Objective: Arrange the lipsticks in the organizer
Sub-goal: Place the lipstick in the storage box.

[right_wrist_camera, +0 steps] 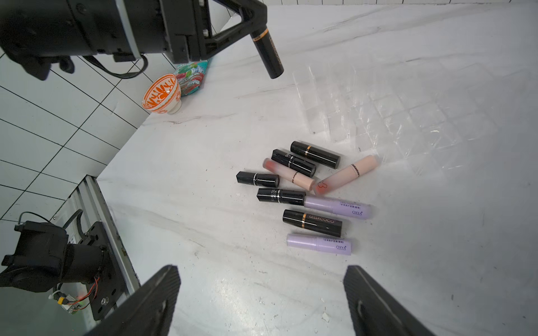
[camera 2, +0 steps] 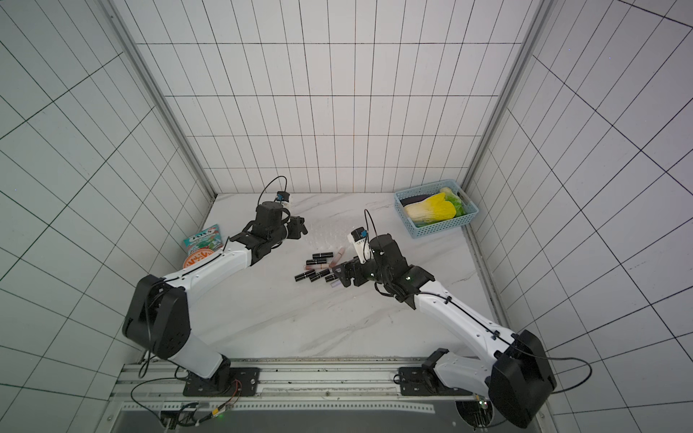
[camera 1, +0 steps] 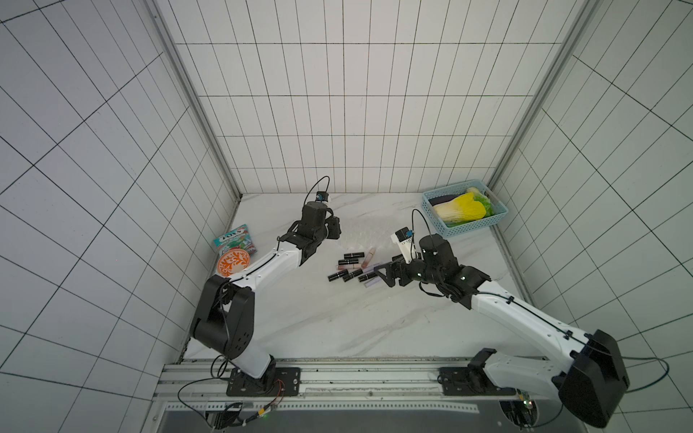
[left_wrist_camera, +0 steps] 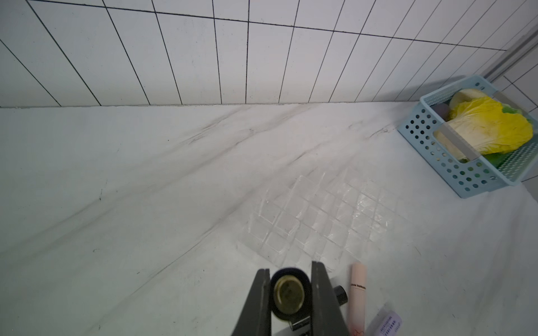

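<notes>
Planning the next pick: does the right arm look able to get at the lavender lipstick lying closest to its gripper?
Probably yes. The right gripper is open near the lavender lipstick, which lies flat with nothing on it; only a black lipstick close alongside might crowd one finger.

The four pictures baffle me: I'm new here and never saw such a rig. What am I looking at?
Two robot arms stand at a marble table. Two pictures look down from overhead; the other two come from a camera on each wrist. The left arm has its jaws shut on a black lipstick near the clear organizer. The right arm holds its jaws open, empty, by nine loose lipsticks. Aside sit a blue basket holding cabbage, an orange bowl and a snack packet.
</notes>
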